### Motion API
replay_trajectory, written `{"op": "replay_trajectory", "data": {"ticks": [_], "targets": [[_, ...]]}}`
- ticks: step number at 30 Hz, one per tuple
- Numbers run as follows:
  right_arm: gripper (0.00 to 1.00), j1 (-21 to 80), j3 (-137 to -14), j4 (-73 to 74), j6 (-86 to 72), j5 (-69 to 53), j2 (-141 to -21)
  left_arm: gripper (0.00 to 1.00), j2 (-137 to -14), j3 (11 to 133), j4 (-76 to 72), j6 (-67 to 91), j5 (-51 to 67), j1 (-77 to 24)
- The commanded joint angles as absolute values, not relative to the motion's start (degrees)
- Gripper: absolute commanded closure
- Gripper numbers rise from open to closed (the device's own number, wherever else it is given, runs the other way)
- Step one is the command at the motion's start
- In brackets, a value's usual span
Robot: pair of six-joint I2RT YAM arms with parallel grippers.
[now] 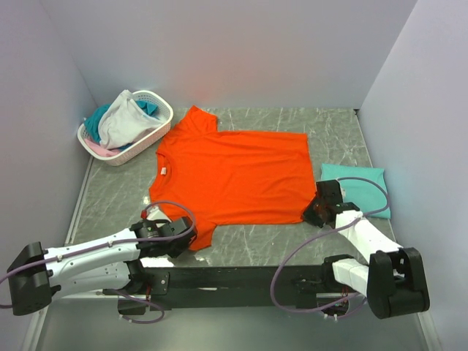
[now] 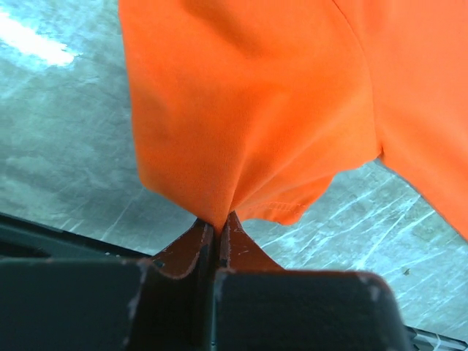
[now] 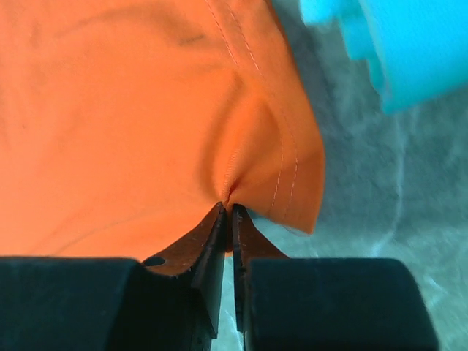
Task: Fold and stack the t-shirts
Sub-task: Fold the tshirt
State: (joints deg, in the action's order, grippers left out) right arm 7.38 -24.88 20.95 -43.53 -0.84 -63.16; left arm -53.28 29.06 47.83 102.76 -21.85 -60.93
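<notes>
A large orange t-shirt (image 1: 234, 172) lies spread flat on the grey marble table (image 1: 336, 124), neck to the left. My left gripper (image 1: 191, 235) is shut on the near sleeve, and the orange cloth (image 2: 248, 110) bunches into its closed tips (image 2: 217, 223). At the shirt's near right hem corner, my right gripper (image 1: 311, 214) is shut on a pinch of stitched orange cloth (image 3: 131, 124), which puckers at its tips (image 3: 228, 205). To the right of the orange shirt lies a folded teal t-shirt (image 1: 357, 183), whose edge shows in the right wrist view (image 3: 409, 51).
A white perforated basket (image 1: 139, 151) at the back left holds white (image 1: 124, 121), teal (image 1: 95, 121) and pink (image 1: 102, 151) garments. Pale walls close in the table on the left, the back and the right. A black rail (image 1: 241, 278) runs along the near edge between the arm bases.
</notes>
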Motion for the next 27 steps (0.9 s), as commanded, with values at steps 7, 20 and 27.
{"op": "replay_trajectory", "data": {"ticks": [7, 20, 27], "targets": [[0.87, 7.82, -23.65, 30.68, -41.75, -1.39, -52.83, 0.99, -49.66, 32.17, 54.24, 103.89, -19.6, -60.73], [0.85, 7.82, -30.14, 30.5, -35.95, -0.79, -54.75, 1.0, -55.27, 40.41, 52.21, 93.46, -25.75, -55.48], [0.83, 7.82, -34.97, 29.71, -33.75, -0.79, -58.97, 1.0, -65.03, 48.86, 48.52, 81.14, -25.41, -48.61]]}}
